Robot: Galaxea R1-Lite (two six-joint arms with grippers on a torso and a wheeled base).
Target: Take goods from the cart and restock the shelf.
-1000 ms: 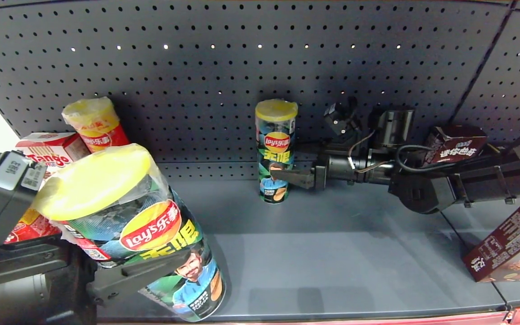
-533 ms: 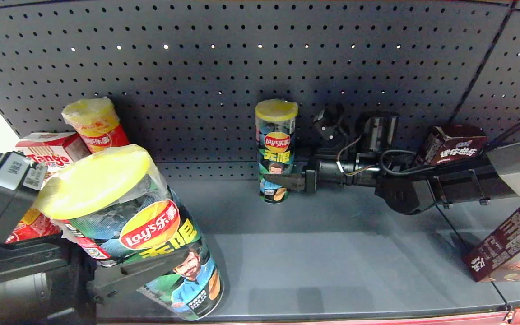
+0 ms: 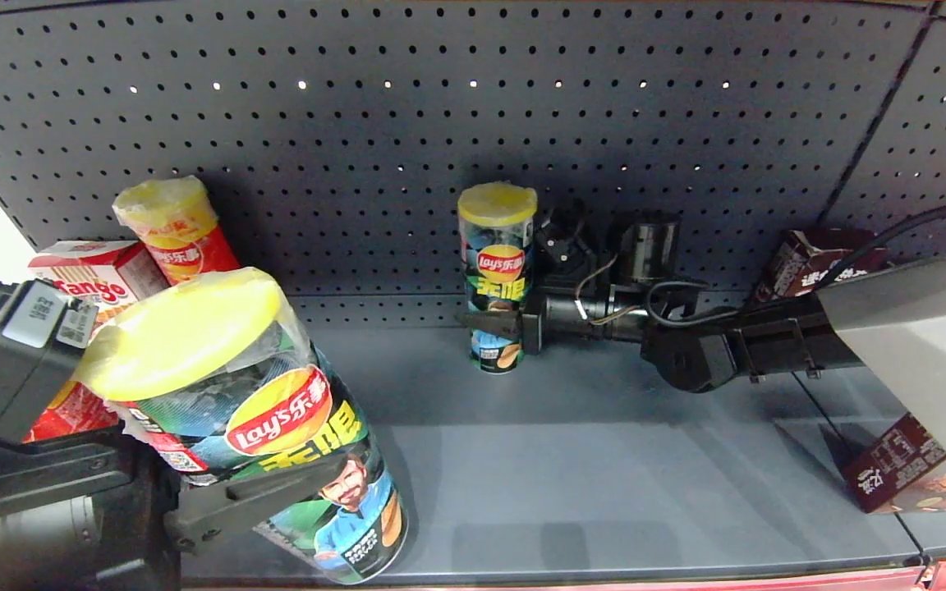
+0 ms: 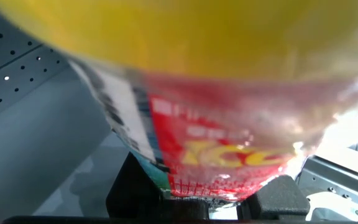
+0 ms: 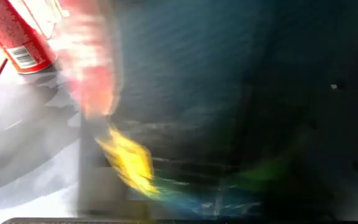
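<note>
A large chips can with a yellow lid stands tilted at the shelf's front left, and my left gripper is shut on its lower half. In the left wrist view the same chips can sits between the gripper's dark fingers. A second chips can stands upright at the back middle of the grey shelf. My right gripper reaches it from the right, open, with one finger across the can's front. In the right wrist view this can is a close blur.
A red chips can and a wafer box stand at the back left. Brown boxes sit at the right, one at the back, one near the front. The pegboard wall closes the back. Bare shelf lies between the cans.
My right arm has slid left, so its finger now crosses the whole front of the back can. That can has shifted slightly left. The left gripper and its can stay put.
</note>
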